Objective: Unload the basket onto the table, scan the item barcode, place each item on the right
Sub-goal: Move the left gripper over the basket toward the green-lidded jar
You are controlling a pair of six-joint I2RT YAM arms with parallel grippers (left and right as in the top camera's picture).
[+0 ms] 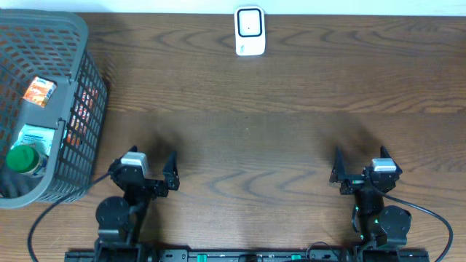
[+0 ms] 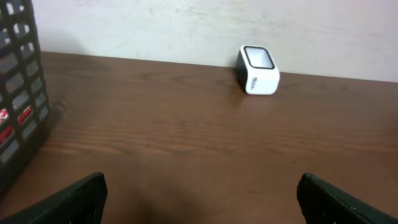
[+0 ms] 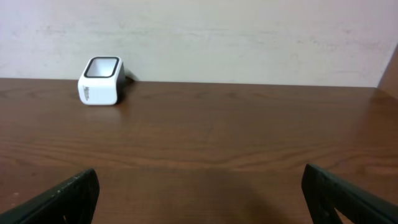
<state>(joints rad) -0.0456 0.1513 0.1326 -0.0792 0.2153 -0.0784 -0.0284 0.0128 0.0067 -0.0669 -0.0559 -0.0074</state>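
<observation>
A white barcode scanner [image 1: 250, 31] with a dark window stands at the table's far edge, also in the left wrist view [image 2: 257, 70] and the right wrist view [image 3: 101, 81]. Items lie in the grey basket [image 1: 81, 44] at the left: a small orange box [image 1: 39, 92] and a green-capped bottle [image 1: 23, 159]. No barcode shows. My left gripper [image 1: 145, 161] [image 2: 202, 196] is open and empty near the front edge, just right of the basket. My right gripper [image 1: 360, 161] [image 3: 202, 196] is open and empty at the front right.
The basket's dark mesh wall [image 2: 18, 93] stands close on the left gripper's left side. Bare brown wood table [image 1: 247, 138] lies between the grippers and the scanner. A pale wall runs behind the table's far edge.
</observation>
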